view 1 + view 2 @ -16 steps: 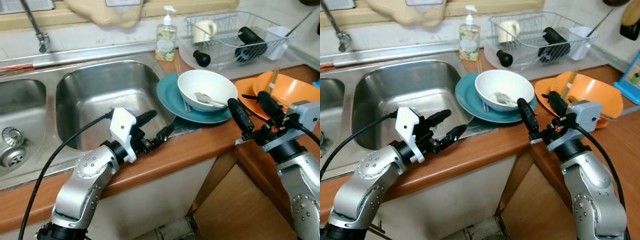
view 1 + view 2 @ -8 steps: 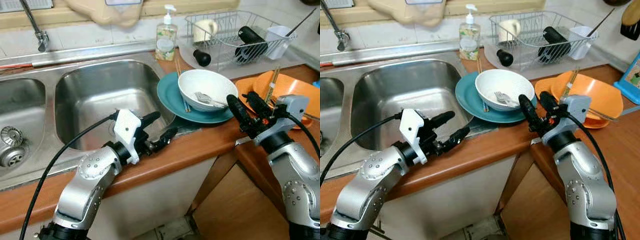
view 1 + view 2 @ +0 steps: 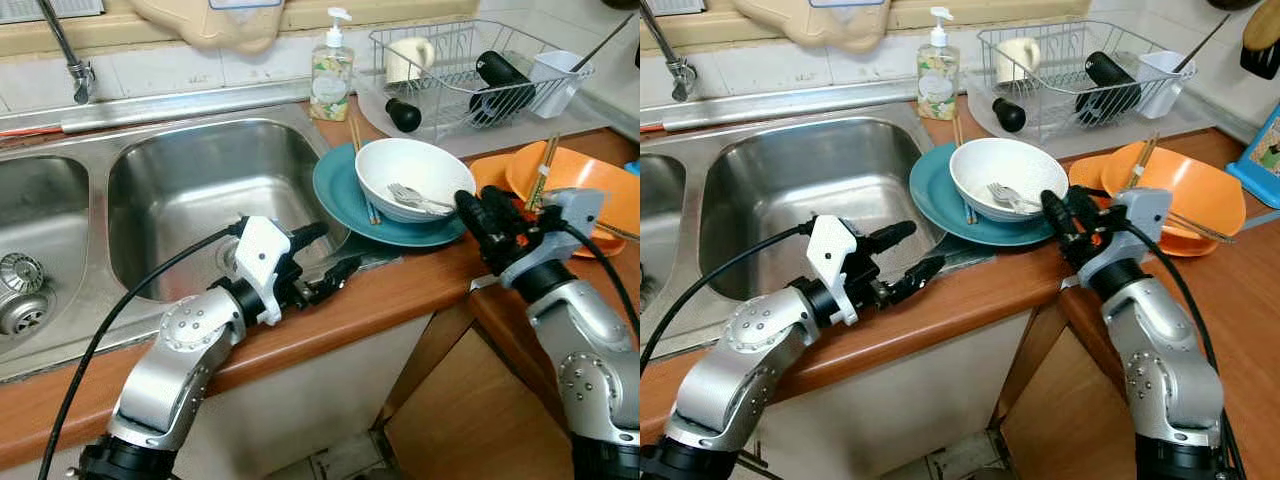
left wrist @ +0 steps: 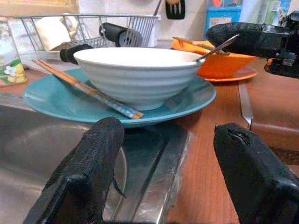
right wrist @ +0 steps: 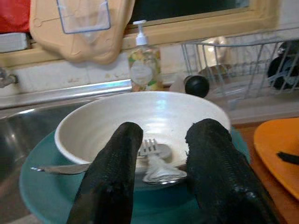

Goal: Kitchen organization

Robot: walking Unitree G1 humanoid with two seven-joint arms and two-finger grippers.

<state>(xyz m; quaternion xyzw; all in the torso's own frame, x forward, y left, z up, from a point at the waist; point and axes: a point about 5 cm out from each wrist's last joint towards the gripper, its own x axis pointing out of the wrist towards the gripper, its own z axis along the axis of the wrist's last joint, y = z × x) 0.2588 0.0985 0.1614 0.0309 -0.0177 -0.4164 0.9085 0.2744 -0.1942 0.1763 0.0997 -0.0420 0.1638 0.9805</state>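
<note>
I hold the right gripper [image 3: 1065, 213], fingers apart, at the near right rim of the white bowl [image 3: 1008, 178], which rests on the teal plate [image 3: 940, 205] right of the sink [image 3: 800, 190], aiming at the fork [image 5: 152, 149] inside. The left gripper [image 3: 905, 255], fingers spread, waits at the sink's near edge.

A warm brown wooden countertop [image 3: 400, 290] is running across the lower middle of the head view and turning up the right edge. A double stainless steel sink [image 3: 200, 190] is sitting in it at the left, light glinting off its basins, with a round drain strainer [image 3: 22, 275] at the far left. A chrome tap [image 3: 70, 50] is rising at the upper left before a pale tiled wall [image 3: 170, 65]. Along the top a light wooden window sill [image 3: 400, 12] is running. Below the counter, a cream cabinet front [image 3: 320, 400] is facing out, and a wooden cabinet door [image 3: 470, 420] is standing shut at lower right.
</note>
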